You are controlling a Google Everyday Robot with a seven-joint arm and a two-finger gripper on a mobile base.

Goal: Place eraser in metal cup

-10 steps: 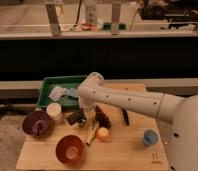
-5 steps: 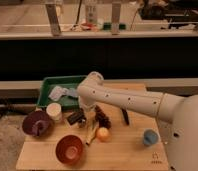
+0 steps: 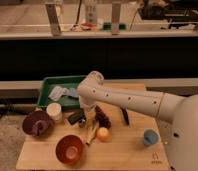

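Observation:
The eraser (image 3: 76, 117), a small flat black block, lies on the wooden table (image 3: 127, 152) just right of the white cup (image 3: 54, 111). My gripper (image 3: 88, 119) hangs from the white arm (image 3: 122, 100) and points down at the table, right beside the eraser's right end. I cannot tell whether it touches the eraser. I cannot make out a metal cup; it may be hidden behind the gripper.
A green tray (image 3: 48, 90) with pale wrappers sits at the back left. A purple bowl (image 3: 37, 123), a red bowl (image 3: 69, 148), an orange ball (image 3: 103, 133), a yellowish stick (image 3: 91, 134), a dark reddish strip (image 3: 103, 116), a dark pen (image 3: 125, 116) and a blue cup (image 3: 150, 137) are around the gripper.

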